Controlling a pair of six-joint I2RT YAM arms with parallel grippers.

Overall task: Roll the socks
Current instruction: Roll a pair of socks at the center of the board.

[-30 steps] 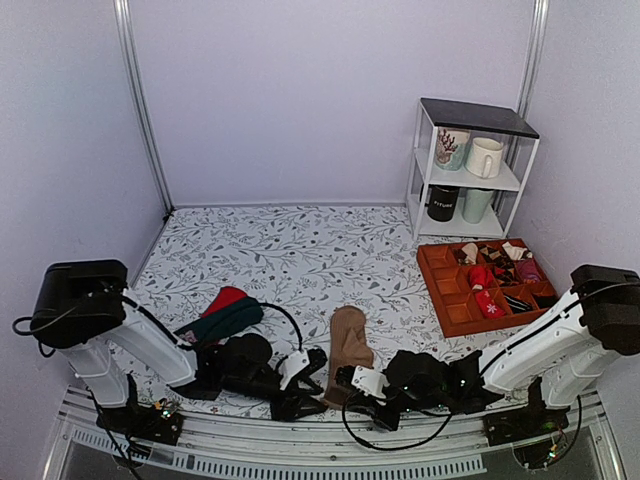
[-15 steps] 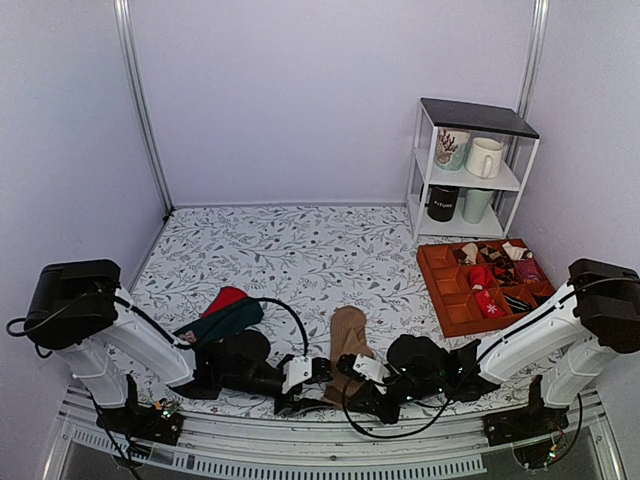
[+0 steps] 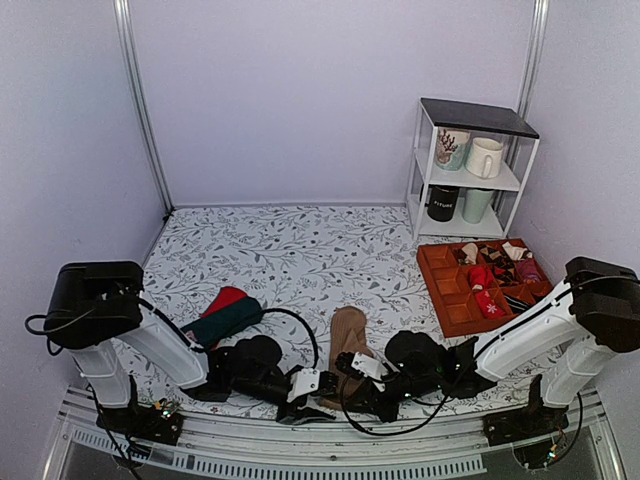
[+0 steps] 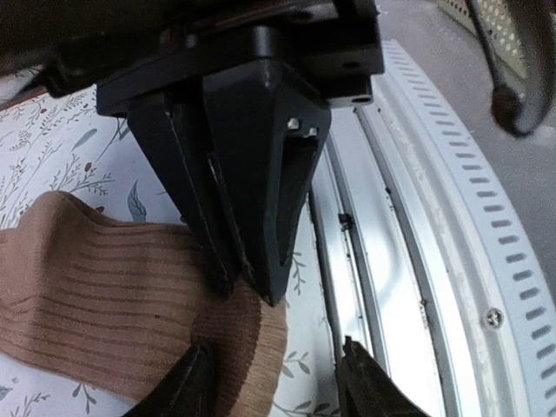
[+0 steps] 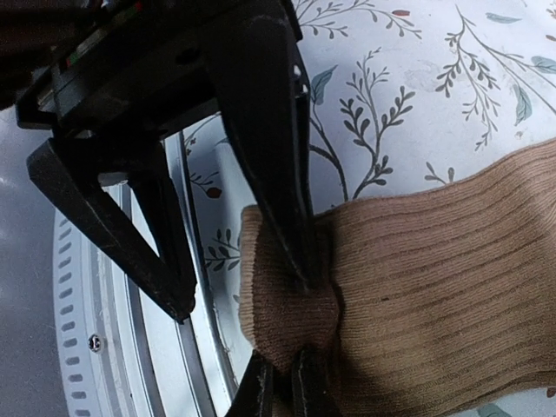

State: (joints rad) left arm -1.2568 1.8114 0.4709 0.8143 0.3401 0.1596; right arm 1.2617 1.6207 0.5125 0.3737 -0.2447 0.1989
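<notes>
The tan-brown socks (image 3: 348, 335) lie as one flat strip, toe away from me and cuff at the near table edge. My right gripper (image 3: 352, 378) is shut on the cuff's corner, and the knit bunches up between its tips (image 5: 282, 373). In the left wrist view it shows as a closed black wedge (image 4: 252, 291) pressed into the ribbed cuff (image 4: 104, 287). My left gripper (image 4: 278, 387) stands open right beside it. One finger is over the cuff (image 5: 434, 278) and the other is over the bare patterned table by the rail.
A red and dark green sock pair (image 3: 220, 315) lies to the left. An orange divided tray (image 3: 436, 292) with small rolled socks stands at the right, with a white shelf of mugs (image 3: 470, 165) behind it. A slotted metal rail (image 4: 417, 217) runs along the near edge.
My right gripper is still on the cuff and stays shut. The left gripper has shifted right, close beside it at the cuff.
</notes>
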